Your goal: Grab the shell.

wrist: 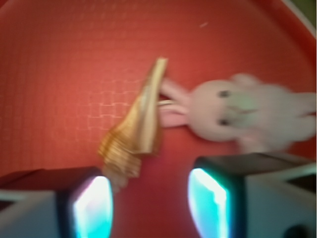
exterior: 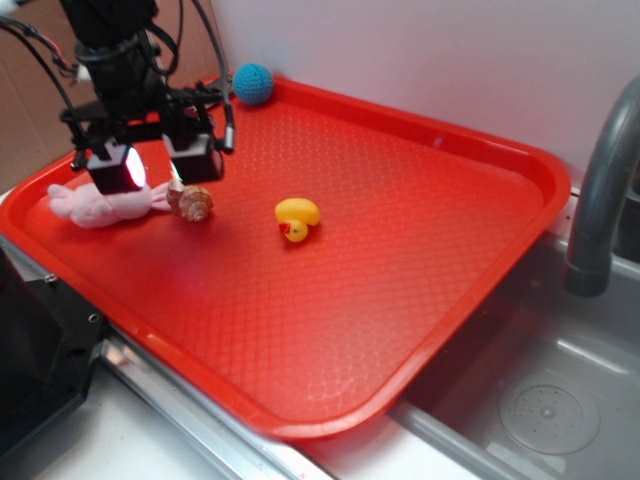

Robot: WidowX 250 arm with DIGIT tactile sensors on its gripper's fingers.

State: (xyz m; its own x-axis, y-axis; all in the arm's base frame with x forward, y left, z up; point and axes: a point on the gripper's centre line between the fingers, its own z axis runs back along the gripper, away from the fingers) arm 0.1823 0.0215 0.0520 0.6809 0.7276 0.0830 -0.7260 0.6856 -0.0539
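A red plastic tray with a fine embossed grid pattern and a raised rounded rim is seen beside a grey sink. The shell is laid on the left part of the tray, just beside the ears of a pink plush bunny. In the wrist view the shell is shown as a pointed cone, tan and golden, with ridged coils at its wide end; the picture is blurred, so finer detail cannot be told. The gripper is held just above the shell and the bunny. Its jaws are spread apart, with nothing between them, and the wide end of the shell is seen near the gap. A smooth yellow rubber duck is placed near the middle of the tray, and a blue knitted ball is set at the far rim.
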